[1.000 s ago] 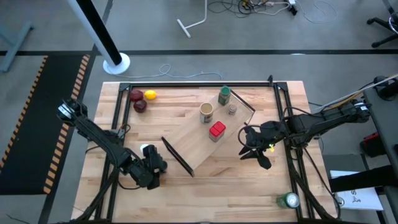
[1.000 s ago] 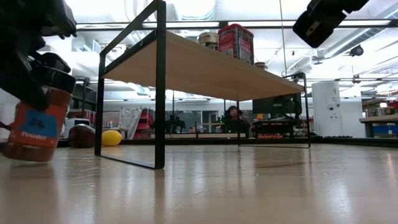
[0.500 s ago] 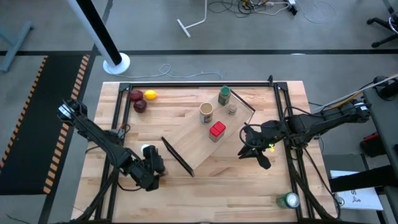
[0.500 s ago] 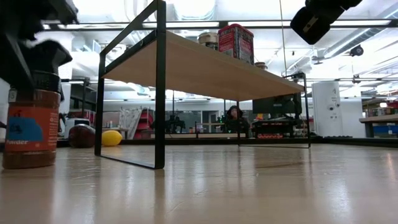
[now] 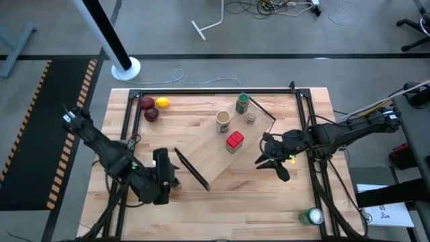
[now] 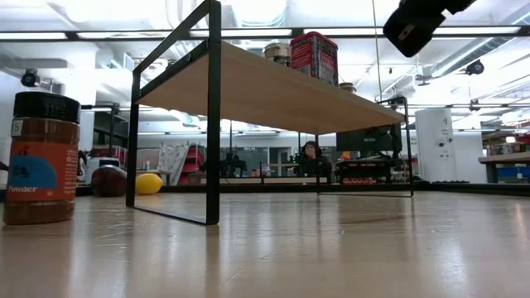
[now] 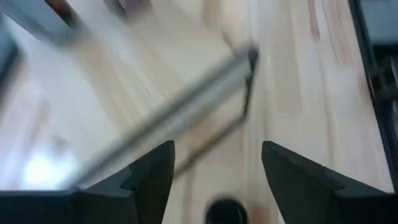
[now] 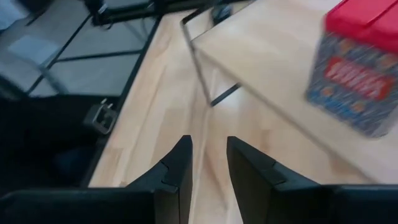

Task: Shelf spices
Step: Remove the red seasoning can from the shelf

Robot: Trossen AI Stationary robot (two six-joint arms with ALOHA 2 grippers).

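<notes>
Shelf (image 5: 222, 144): one, carrying four spice jars: green-lidded jar (image 5: 242, 103), tan jar (image 5: 223, 121), tiny grey-lidded jar (image 5: 250, 118), red boxy jar (image 5: 234, 140).

Black-lidded jar (image 6: 41, 157): one, upright on the surface, free, below the left gripper (image 5: 161, 176), whose fingers (image 7: 152, 177) stand apart, empty.

Right gripper (image 5: 267, 160): beside the shelf's end, fingers (image 8: 177, 171) narrowly parted, empty.

Fruits: two red (image 5: 149, 107), one yellow (image 5: 162, 103).

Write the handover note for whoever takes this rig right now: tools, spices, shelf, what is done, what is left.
Left tool: open, above the black-lidded jar, which stands free on the table left of the shelf.
Right tool: hovers right of the shelf, holding nothing.
Done: green-lidded jar, tan jar, grey-lidded jar and red jar are on the shelf.
Left: black-lidded jar; no white-lidded jar in view.
</notes>
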